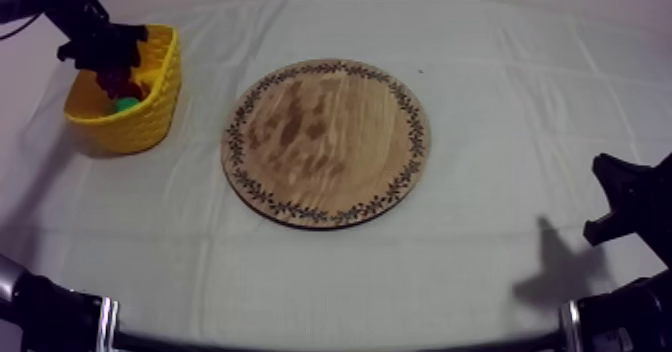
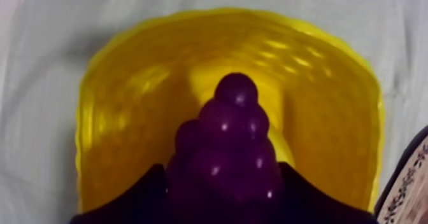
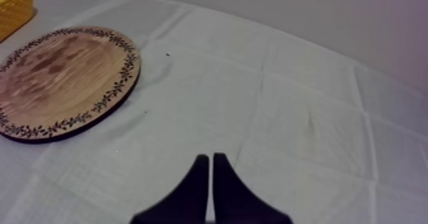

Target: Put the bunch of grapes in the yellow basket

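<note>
Left wrist view | grapes (image 2: 232, 147) between left fingers (image 2: 135, 202) | over yellow basket (image 2: 127, 93)

Left fingers (image 2: 137, 200) clamped; right fingers (image 3: 194, 191) together.

Readable text, labels, brands, numbers, signs: none. Rim of board (image 1: 326, 141): leaf ornament only, no lettering. Wall of basket (image 1: 150, 116): plain weave, unmarked.
</note>
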Robot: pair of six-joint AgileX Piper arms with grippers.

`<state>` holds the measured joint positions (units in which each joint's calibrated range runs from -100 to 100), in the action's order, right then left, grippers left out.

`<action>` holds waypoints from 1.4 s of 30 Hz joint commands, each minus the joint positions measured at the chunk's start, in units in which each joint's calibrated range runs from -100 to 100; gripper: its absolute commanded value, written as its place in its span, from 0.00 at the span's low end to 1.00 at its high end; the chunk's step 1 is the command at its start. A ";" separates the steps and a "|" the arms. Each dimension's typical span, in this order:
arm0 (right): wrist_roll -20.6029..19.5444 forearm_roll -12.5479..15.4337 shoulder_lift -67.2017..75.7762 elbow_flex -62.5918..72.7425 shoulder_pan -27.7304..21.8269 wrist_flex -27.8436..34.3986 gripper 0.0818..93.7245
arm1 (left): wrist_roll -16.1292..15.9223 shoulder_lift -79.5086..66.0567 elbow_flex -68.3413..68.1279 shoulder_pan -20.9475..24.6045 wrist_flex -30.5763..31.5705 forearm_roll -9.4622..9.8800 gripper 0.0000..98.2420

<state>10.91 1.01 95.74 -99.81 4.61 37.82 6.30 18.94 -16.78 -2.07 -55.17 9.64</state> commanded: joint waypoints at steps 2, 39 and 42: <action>0.00 -0.01 0.01 0.03 -0.02 0.00 0.00 | -0.23 0.17 -0.23 0.09 0.03 0.04 0.40; 0.00 -0.01 0.01 0.03 -0.02 0.00 0.00 | -1.33 -27.84 -11.99 0.73 9.69 -0.50 0.04; 0.01 -0.01 0.01 0.03 -0.02 0.00 0.00 | -1.46 -35.03 -16.78 0.94 12.80 -0.75 0.01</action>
<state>10.91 1.01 95.74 -99.81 4.61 37.82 4.86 -9.94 -30.26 -1.25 -43.81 8.98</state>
